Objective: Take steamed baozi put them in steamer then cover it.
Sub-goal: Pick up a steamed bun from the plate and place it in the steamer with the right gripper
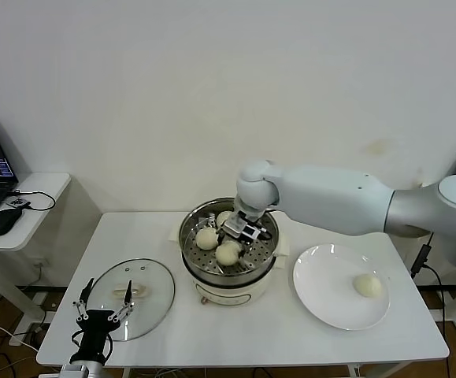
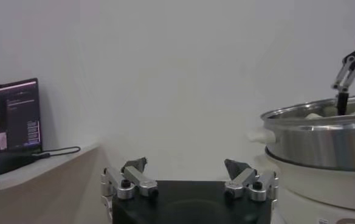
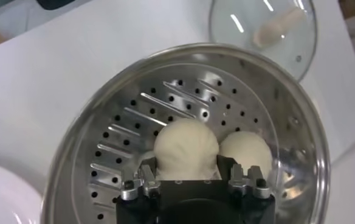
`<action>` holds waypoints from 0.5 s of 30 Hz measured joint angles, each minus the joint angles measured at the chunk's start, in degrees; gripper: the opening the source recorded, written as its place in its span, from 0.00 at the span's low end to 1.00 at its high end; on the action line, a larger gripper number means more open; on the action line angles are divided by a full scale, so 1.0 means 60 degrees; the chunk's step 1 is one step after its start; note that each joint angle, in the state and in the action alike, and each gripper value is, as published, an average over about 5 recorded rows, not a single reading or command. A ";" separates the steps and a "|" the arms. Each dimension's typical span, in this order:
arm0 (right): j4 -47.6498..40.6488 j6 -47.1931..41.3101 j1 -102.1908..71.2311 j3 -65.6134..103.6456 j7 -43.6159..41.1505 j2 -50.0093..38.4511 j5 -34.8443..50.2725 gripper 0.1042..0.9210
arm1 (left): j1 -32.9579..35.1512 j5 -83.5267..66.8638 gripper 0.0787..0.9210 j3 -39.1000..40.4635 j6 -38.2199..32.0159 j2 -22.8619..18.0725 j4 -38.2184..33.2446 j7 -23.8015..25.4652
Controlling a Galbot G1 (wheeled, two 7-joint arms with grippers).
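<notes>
Left gripper [image 1: 101, 309] idles at the near-left edge of the surface, fingers spread wide, beside the glass cover [image 1: 130, 299]. Centre: the steamer [image 1: 229, 244] holds three baozi, and the right gripper [image 3: 189, 182] hangs inside it, a baozi [image 3: 186, 148] between its fingers, grip apparently loosening. Far right, the last baozi [image 1: 368, 285] waits on the plate [image 1: 322, 295], nearer the right arm.

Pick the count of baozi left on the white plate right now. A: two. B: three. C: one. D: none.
C: a single baozi sits on the white plate; the other buns lie in the steamer, where the right tool is.
</notes>
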 measured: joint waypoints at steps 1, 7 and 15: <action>-0.0004 0.0016 -0.0017 -0.0004 -0.0003 -0.0001 -0.0011 0.65 | 0.0000 0.0002 0.88 0.0006 -0.0001 -0.0004 0.0004 0.0000; 0.0014 0.0069 -0.0054 0.0010 0.0037 -0.0053 0.0010 0.82 | 0.0038 0.0012 0.88 0.0017 -0.0019 0.0017 0.0054 0.0002; 0.0192 -0.0148 0.0171 0.0261 0.0149 -0.0351 0.0320 0.88 | 0.0024 -0.0014 0.88 -0.0089 -0.0041 0.0136 0.0122 0.0005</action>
